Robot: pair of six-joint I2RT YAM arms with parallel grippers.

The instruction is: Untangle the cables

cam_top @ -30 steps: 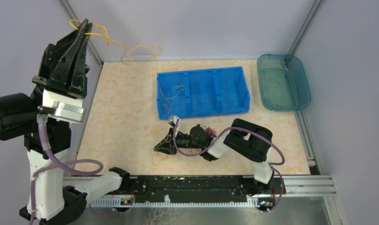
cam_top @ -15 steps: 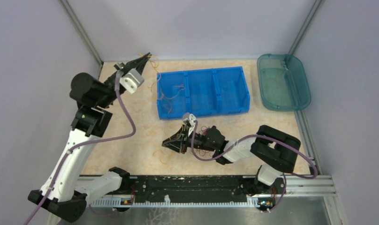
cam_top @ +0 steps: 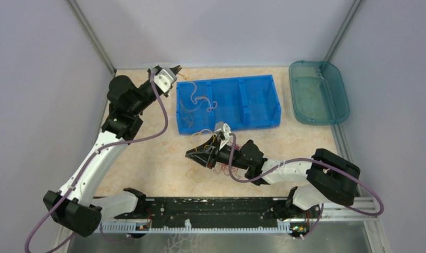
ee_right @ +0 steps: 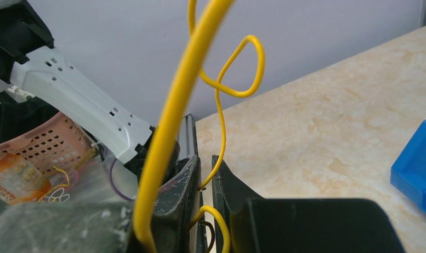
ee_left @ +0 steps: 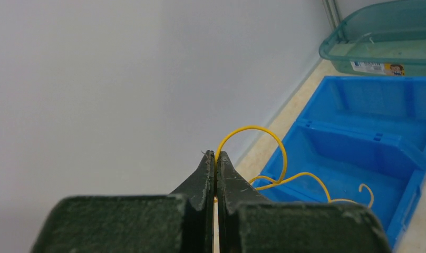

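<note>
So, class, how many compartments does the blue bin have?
3, in a row across the blue bin: left, middle and right. Thin cables lie toward its left end. No compartment looks hidden.

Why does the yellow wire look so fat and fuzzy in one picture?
Right wrist view: the yellow cable hangs very close to the lens, so it looks thick and soft-edged, while the table behind is sharper. Left wrist view: the left claw looks soft near the bottom, the blue bin crisper. Top view: even light, no strong glare.

Two grippers, one bin, one tray
</note>
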